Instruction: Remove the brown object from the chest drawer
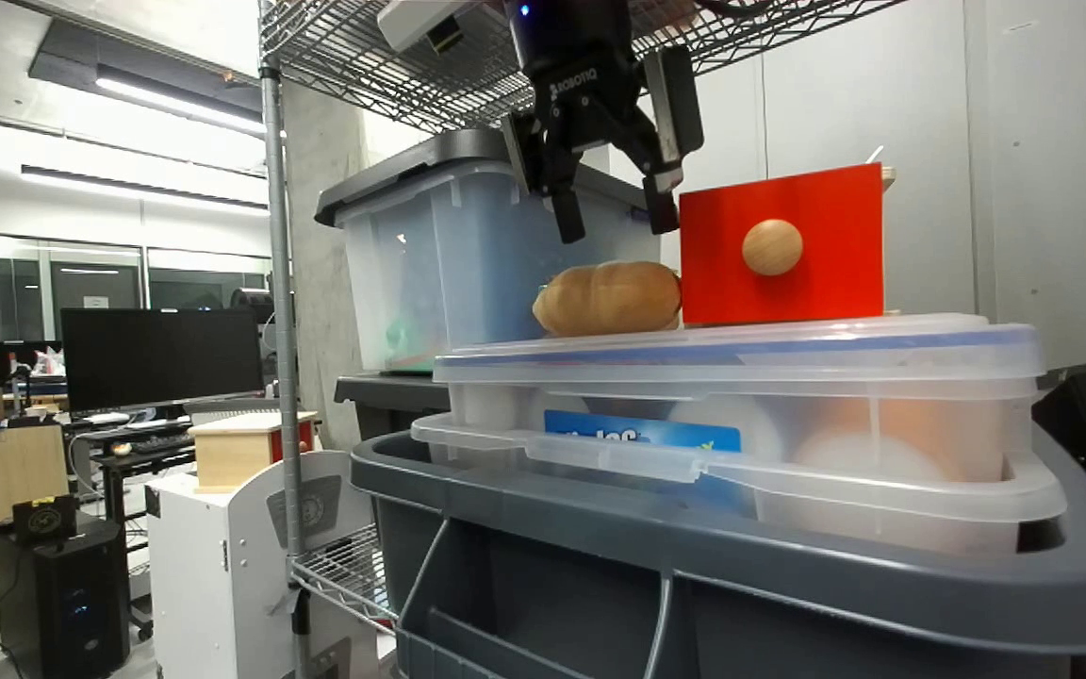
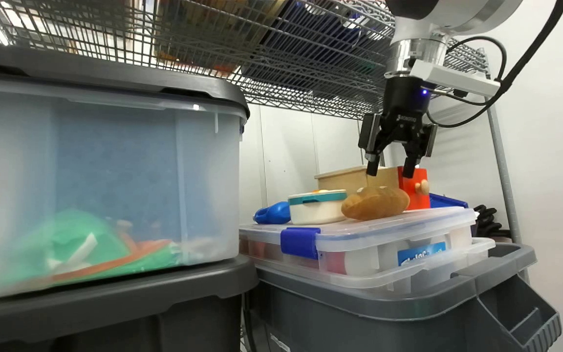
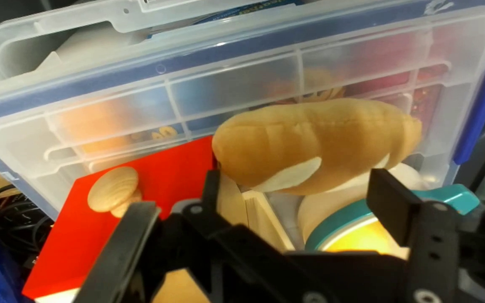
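Note:
The brown object, a bread-roll-shaped lump, lies on the clear lid beside the chest drawer; it also shows in an exterior view and in the wrist view. The chest drawer has a red front with a round wooden knob; the front also shows in an exterior view and in the wrist view. A light wooden body stands behind it; the drawer's inside is hidden. My gripper is open and empty, pointing down above the brown object in both exterior views. Its fingers are spread in the wrist view.
A cream round container with a teal rim stands close beside the brown object. A blue item lies behind it. All rest on a clear lidded bin. A tall clear bin stands alongside. A wire shelf hangs overhead.

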`<action>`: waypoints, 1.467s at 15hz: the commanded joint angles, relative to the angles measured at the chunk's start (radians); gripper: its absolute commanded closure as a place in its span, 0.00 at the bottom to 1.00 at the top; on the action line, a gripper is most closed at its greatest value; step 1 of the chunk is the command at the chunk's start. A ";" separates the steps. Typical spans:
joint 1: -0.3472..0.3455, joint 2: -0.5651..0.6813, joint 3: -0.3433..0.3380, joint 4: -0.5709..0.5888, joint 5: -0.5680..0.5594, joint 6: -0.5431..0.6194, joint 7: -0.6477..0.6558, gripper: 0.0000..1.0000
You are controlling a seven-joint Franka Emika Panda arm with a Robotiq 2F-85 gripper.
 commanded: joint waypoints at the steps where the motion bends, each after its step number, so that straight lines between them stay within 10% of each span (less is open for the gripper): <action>1: -0.001 0.006 0.003 0.022 0.001 0.005 -0.006 0.00; 22: 0.028 -0.327 0.018 -0.123 -0.004 -0.240 -0.023 0.00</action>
